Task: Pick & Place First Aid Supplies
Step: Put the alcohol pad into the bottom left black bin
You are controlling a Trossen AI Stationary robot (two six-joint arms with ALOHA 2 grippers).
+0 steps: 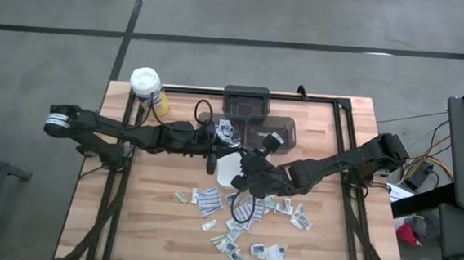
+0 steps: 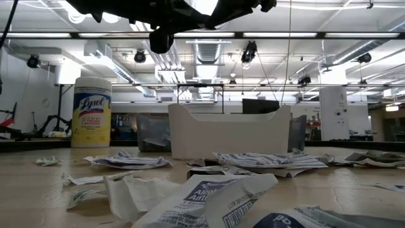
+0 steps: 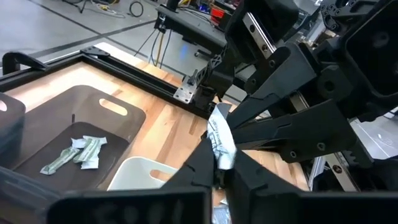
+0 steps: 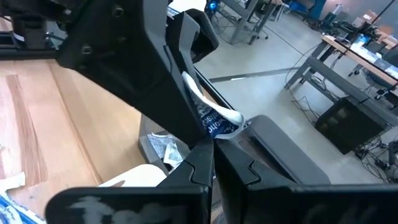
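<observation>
A small white packet with blue print [image 3: 219, 134] hangs in the air above the white tray [image 1: 227, 172], with both grippers shut on it. My left gripper [image 3: 221, 165] comes from the table's left, my right gripper [image 4: 213, 146] from the right, and they meet tip to tip [image 1: 232, 155]. Many more first aid packets [image 1: 242, 217] lie flat on the wooden table near its front. A few packets [image 3: 78, 152] lie in a dark tray [image 3: 118, 112] beyond the white one. My left gripper pinches the packet's lower end [image 3: 221, 157] between its two fingers, nearly level, coming from the table's left. The packet stands up from the fingertips, crumpled, clear of the table. My right gripper pinches the same packet at its other end [image 4: 210, 129] between its two fingers, slanting slightly down from the table's right. The packet's free white edge [image 4: 229, 117] curls out beside the fingertips.
A yellow wipes canister with a white lid [image 1: 149, 87] stands at the far left corner. Three dark trays [image 1: 246, 104] [image 1: 274, 133] sit at the far middle. A black frame rail [image 1: 342, 129] runs around the table.
</observation>
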